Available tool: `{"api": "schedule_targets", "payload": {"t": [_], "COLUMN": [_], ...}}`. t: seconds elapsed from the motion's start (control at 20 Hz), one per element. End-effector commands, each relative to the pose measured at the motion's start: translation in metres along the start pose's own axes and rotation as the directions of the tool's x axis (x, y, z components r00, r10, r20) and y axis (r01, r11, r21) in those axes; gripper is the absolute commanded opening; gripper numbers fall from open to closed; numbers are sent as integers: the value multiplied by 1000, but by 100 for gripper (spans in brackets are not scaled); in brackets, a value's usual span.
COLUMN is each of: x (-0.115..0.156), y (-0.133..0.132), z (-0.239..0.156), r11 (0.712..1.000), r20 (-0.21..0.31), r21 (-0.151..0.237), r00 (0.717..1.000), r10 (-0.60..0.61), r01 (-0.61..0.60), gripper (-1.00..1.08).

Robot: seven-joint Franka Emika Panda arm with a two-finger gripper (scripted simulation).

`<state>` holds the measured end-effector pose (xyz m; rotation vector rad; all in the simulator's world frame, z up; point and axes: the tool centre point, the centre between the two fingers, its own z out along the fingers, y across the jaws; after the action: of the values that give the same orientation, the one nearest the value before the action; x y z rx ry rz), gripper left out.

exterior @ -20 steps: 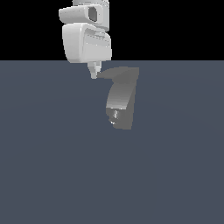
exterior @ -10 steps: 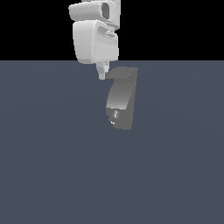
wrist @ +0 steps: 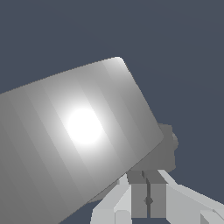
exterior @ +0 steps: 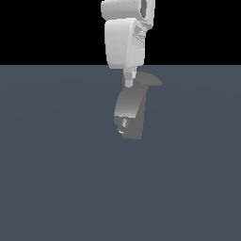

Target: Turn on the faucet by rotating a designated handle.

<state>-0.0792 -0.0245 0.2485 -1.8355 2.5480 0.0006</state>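
Handle (exterior: 149, 80) just beside hand (exterior: 129, 80)

A flat slate-blue floor (exterior: 56, 179) meets a black backdrop (exterior: 47, 28).

Place: a bare simulated test scene, not a real room of any sort.
Floor: one flat slate-blue plane (exterior: 56, 179), untextured, running to a straight horizon.
Background: plain black band (exterior: 47, 28) above the horizon, at 12 o'clock.
Surfaces: smooth rendered shading only; a round highlight on the grey faucet (exterior: 130, 113) in the wrist view.
Contents: the faucet at centre, a white arm (exterior: 124, 40) just above it at 12 o'clock.
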Motion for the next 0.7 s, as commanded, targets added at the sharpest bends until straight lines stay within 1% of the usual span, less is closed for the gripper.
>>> {"api": "schedule_targets", "payload": {"t": [0.0,0.05,0.1,0.15,0.65], "x": [26,32,32,15,58], "y": [-1,-1,-1,0,-33], "z": [0,0,0,0,0], "r11": [1000,1000,1000,1000,1000], "r20": [-1,-1,-1,0,-1], "r21": [0,0,0,1,0], "r00": [1000,1000,1000,1000,1000], "r10": [26,26,26,3,13], "r01": [-26,-26,-26,-3,-13], "gripper": [-100,-100,-100,-100,-100]}}
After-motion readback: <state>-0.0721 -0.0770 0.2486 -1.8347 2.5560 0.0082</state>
